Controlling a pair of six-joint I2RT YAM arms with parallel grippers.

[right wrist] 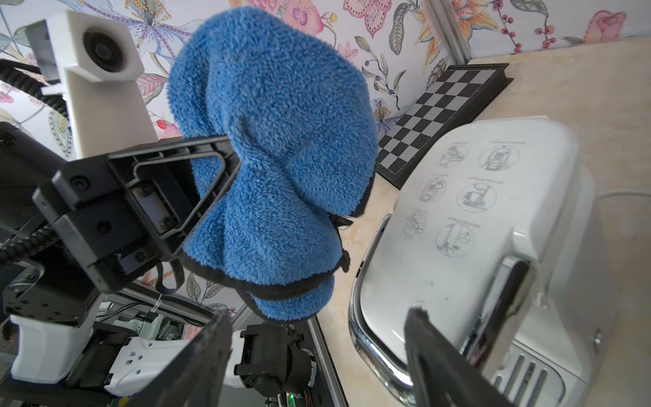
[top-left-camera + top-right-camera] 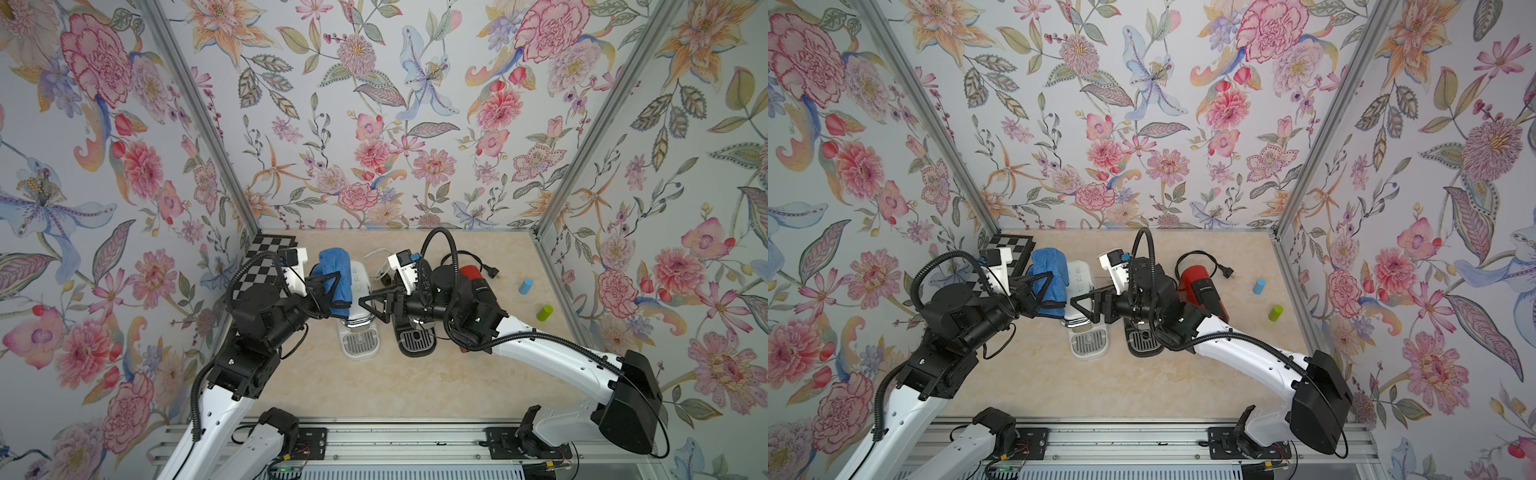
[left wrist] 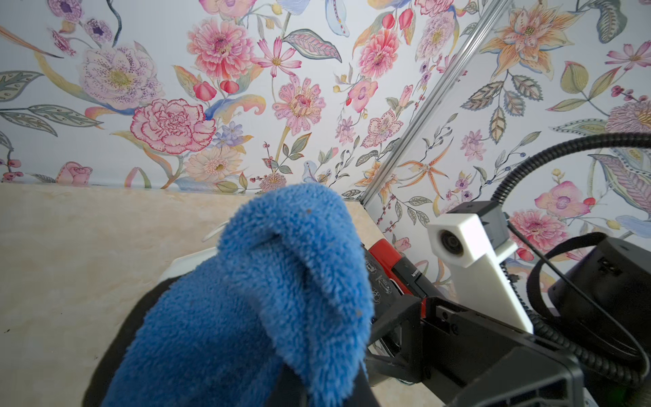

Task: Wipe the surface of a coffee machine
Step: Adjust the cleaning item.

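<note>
Left gripper [image 2: 336, 282] clenched on bunched blue microfibre cloth [image 2: 331, 265], centre-left in both top views; cloth just left of white coffee machine [image 2: 360, 279] top, contact unclear; machine mid-frame on beige tabletop [image 2: 415, 395], drip tray toward lower edge; right gripper [image 2: 364, 299] released, jaws wide at machine's right side, holding nothing; red-black coffee machine [image 2: 1192, 282] further right; chessboard [image 2: 266, 249] upper left.

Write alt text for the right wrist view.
A fluffy blue cloth is pinched at its middle in the shut left pincer, beside the white coffee machine with printed pictograms on its top. The right pincer stands open in the foreground; a chessboard lies behind.
</note>
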